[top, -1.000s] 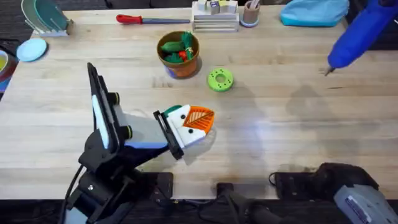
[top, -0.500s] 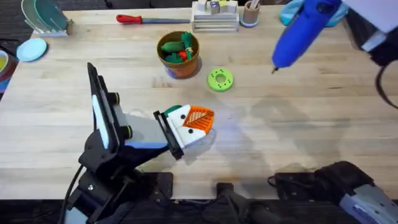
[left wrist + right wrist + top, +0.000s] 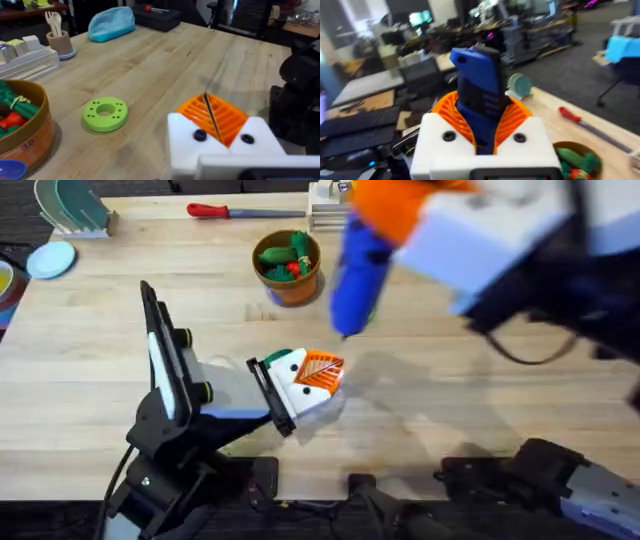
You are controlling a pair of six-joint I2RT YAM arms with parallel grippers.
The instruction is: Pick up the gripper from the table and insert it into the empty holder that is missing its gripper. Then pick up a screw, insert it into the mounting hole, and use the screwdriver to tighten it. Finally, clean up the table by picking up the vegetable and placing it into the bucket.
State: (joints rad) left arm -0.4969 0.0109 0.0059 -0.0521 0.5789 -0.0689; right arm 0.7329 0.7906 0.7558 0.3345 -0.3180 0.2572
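Wooden table [image 3: 480, 410] up top: right gripper [image 3: 485, 131] clamps the screwdriver [image 3: 352, 275] just past the holder [image 3: 300, 385]. Left-wrist view adds the green disc [image 3: 105, 113] (bucket [image 3: 289, 265] beside it); left fingers [image 3: 215, 117] pinch a thin bit.

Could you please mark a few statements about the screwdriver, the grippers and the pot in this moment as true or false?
1. The right gripper is shut on the blue screwdriver. True.
2. The screwdriver lies flat on the table. False: it is held above the table, tip pointing down.
3. The bucket holds green and red toy vegetables. True.
4. The red-handled screwdriver is inside the bucket. False: it lies near the table's far edge.
5. The green disc sits inside the bucket. False: it lies beside it.
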